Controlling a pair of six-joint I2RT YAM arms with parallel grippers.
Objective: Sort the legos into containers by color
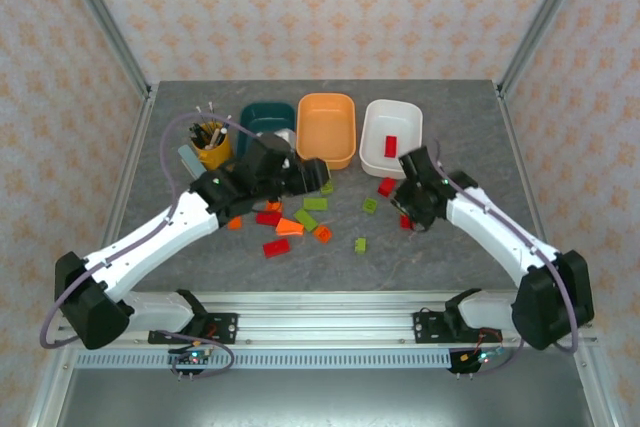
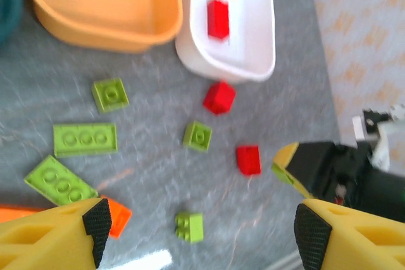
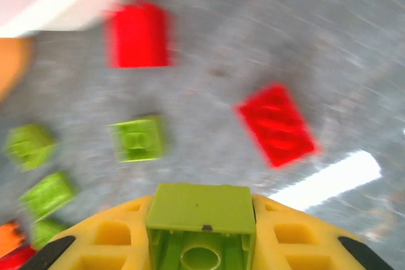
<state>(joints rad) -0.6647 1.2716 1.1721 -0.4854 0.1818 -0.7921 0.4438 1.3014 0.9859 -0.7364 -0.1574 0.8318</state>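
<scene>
Legos (image 1: 276,247) in red, orange and green lie scattered on the grey tabletop (image 1: 460,137) in the middle of the top view. They sit just below the teal bin (image 1: 262,115), orange bin (image 1: 327,129) and white bin (image 1: 385,119), which stand in a row at upper centre. One red brick (image 1: 390,145) lies inside the white bin. Right of centre, the right gripper (image 1: 412,215) is clamped on a green brick (image 3: 200,210). The left gripper (image 2: 205,229) hangs over loose green and red pieces, its fingers wide apart with nothing held between them.
</scene>
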